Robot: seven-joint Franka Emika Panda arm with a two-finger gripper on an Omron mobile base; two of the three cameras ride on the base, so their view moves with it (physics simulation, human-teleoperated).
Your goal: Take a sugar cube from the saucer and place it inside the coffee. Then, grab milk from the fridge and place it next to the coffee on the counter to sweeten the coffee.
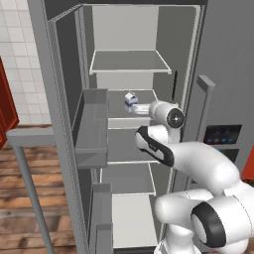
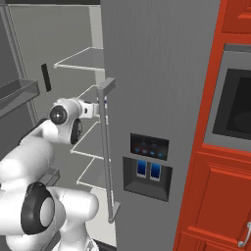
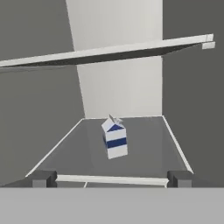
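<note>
On a pale grey shelf of the tall grey fridge (image 1: 64, 74), the small white-and-blue milk carton (image 3: 115, 139) stands upright, apart from the two-finger gripper (image 3: 109, 178), whose fingers are spread wide, released.

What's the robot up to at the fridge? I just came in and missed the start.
The white arm is reaching into the open fridge toward the milk, a small white carton with blue markings that stands upright on a middle shelf. The gripper has its jaws spread wide and points straight at the carton from the shelf's front edge, short of it. Nothing is grasped yet, so the milk has not left the fridge.
</note>
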